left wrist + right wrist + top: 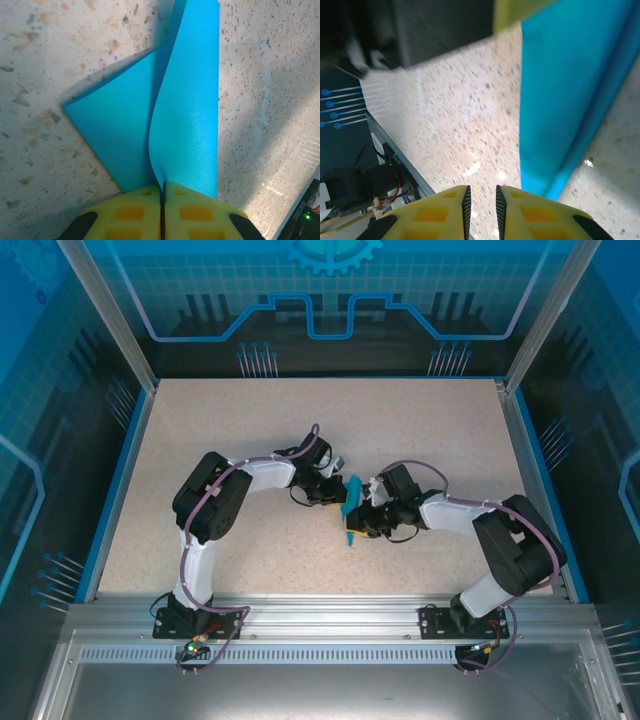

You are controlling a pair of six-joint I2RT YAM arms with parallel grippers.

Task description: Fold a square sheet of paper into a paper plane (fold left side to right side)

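Left end effector pressed together, pinching the near edge of the cyan sheet of paper at mid-counter. One flap curls upright (the other lies flat on the counter). Right end effector, narrowly parted and empty, is just beside the sheet.

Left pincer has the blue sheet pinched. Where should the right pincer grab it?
Likely the raised flap of the square sheet of paper, past the left pincer clamping its end. It curls off the table, so the right pincer, beside it, can come in sideways over the free edge.
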